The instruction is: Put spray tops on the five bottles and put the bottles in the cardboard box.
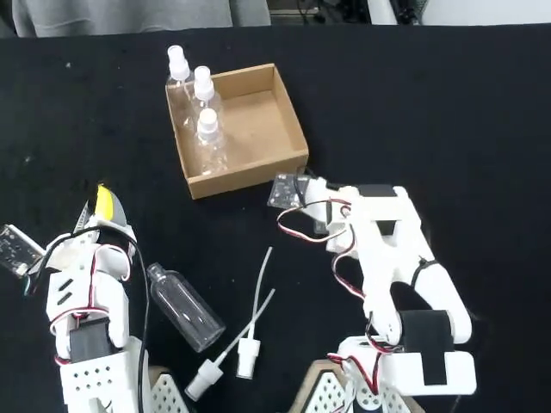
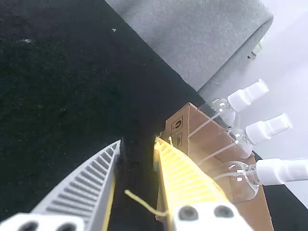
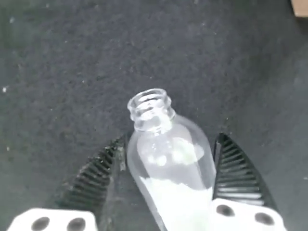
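Note:
Three clear bottles [image 1: 207, 129] with white spray tops stand along one side of the cardboard box [image 1: 275, 129]; they also appear as bottles [image 2: 250, 137] in the left wrist view. My right gripper [image 3: 171, 139] is part open around an uncapped clear bottle [image 3: 166, 159], whose open neck points away from the wrist. The right arm [image 1: 379, 228] sits just in front of the box. Another uncapped bottle [image 1: 185, 305] lies on the table beside my left arm. Two loose spray tops [image 1: 248, 354] lie near it with their tubes. My left gripper [image 2: 138, 142] is nearly shut, holds nothing, and points toward the box.
A black cloth [image 1: 448, 112] covers the table. The box's right half [image 1: 263, 120] holds nothing. A grey surface [image 2: 192, 33] runs behind the table's far edge.

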Robot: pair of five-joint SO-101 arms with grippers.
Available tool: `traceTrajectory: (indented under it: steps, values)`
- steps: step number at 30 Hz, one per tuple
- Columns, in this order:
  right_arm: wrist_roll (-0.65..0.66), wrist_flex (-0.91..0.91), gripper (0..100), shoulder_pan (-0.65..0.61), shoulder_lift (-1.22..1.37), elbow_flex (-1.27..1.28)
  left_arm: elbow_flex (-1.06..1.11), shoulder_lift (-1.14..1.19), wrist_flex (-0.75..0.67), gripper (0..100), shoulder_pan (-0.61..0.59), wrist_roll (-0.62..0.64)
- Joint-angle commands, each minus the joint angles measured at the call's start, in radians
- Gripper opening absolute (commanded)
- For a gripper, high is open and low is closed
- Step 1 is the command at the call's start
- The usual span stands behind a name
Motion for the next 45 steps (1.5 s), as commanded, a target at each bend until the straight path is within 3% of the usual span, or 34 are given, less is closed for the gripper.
traceTrajectory:
  steps: [1, 6, 17, 22, 45]
  values:
    - [-0.098, -0.014, 24.3, 0.025, -0.062, -0.012, 0.022, -0.005, 0.000, 10, 0.001, -0.006]
    - [-0.215, -0.011, 24.3, 0.025, -0.062, -0.012, 0.022, -0.005, 0.000, 10, -0.001, -0.006]
    - [-0.199, 0.264, 25.3, 0.018, -0.061, -0.185, 0.022, -0.005, 0.000, 10, -0.002, -0.006]
    - [-0.166, 0.270, 34.6, 0.025, -0.061, -0.179, 0.022, -0.005, 0.000, 10, -0.002, -0.006]
    - [-0.115, 0.161, 31.3, 0.080, 0.053, -0.128, 0.022, -0.003, 0.000, 10, -0.004, -0.006]
